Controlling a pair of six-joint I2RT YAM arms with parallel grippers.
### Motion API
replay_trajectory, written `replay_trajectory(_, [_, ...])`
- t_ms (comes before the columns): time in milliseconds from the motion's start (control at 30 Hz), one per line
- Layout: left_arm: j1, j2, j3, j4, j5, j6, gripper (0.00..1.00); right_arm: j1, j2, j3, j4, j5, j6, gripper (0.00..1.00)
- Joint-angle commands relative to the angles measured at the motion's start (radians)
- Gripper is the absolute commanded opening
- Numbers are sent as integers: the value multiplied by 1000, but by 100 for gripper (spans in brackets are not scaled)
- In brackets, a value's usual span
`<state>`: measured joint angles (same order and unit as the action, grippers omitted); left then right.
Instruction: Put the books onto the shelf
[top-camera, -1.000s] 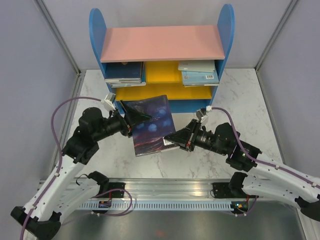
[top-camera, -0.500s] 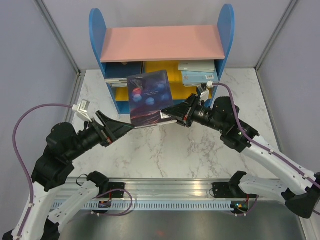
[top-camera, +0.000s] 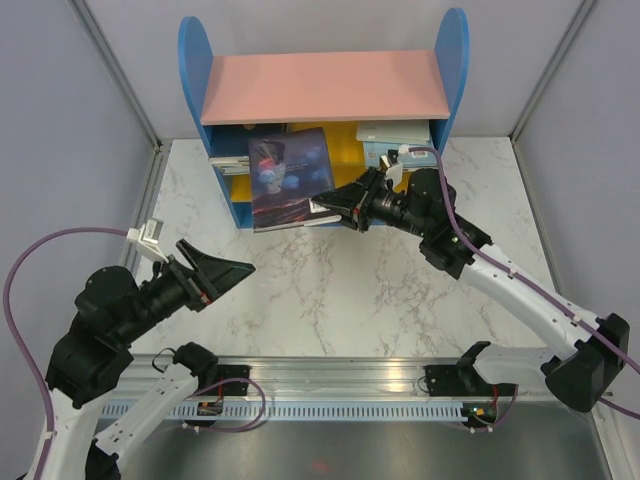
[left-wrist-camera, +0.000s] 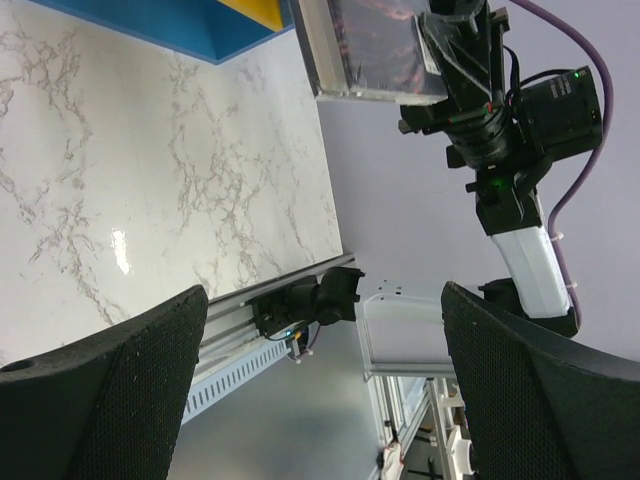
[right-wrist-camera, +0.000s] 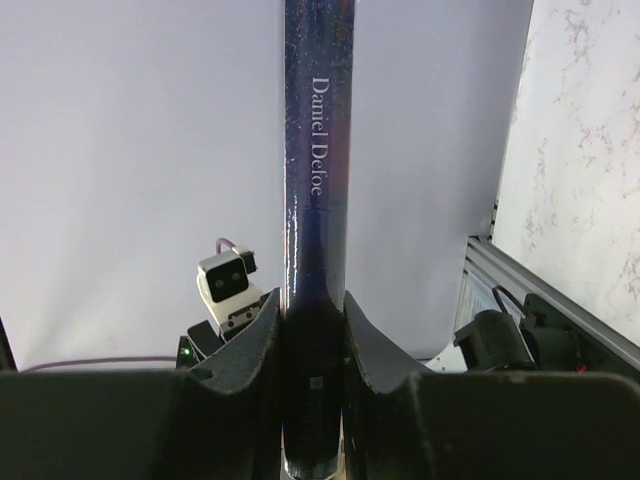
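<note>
Hanging in front of the shelf (top-camera: 320, 85) in the top view, a navy book (top-camera: 290, 178) with a purple-and-red cover picture stands roughly upright, facing the camera and hiding the middle of the space under the pink board. The right gripper (top-camera: 322, 207) is clenched on its lower right corner. Inside the shelf, a flat stack of books (top-camera: 228, 160) lies at the left end and pale blue books (top-camera: 395, 132) lie at the right end, on the yellow board. The left gripper (top-camera: 235, 268) is released, jaws spread wide, high over the marble table (top-camera: 330, 300) and well apart from the book.

The left wrist view looks between its own gaping jaws across the table (left-wrist-camera: 150, 150) to the shelf's blue base (left-wrist-camera: 150, 20). At the top edge it catches the book (left-wrist-camera: 375, 50) from below, page edges showing, pinched by the right gripper (left-wrist-camera: 445, 60).

The right wrist view alone shows the book's spine (right-wrist-camera: 315, 200), lettered "Daniel Defoe" in white, squeezed between the jaws of the right gripper (right-wrist-camera: 313, 310).
</note>
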<state>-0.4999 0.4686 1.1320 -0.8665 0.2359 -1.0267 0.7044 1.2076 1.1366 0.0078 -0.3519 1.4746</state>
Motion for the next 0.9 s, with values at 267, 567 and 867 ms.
replay_trajectory(267, [-2, -22, 15, -46, -27, 33, 100, -54, 151, 149, 330, -41, 64, 0])
replay_trajectory(567, [-2, -28, 12, -46, -18, 27, 100, -60, 467, 435, 333, -21, 27, 0])
replay_trajectory(867, [-2, -36, 11, -52, -26, 28, 100, -60, 685, 629, 374, -6, 95, 4])
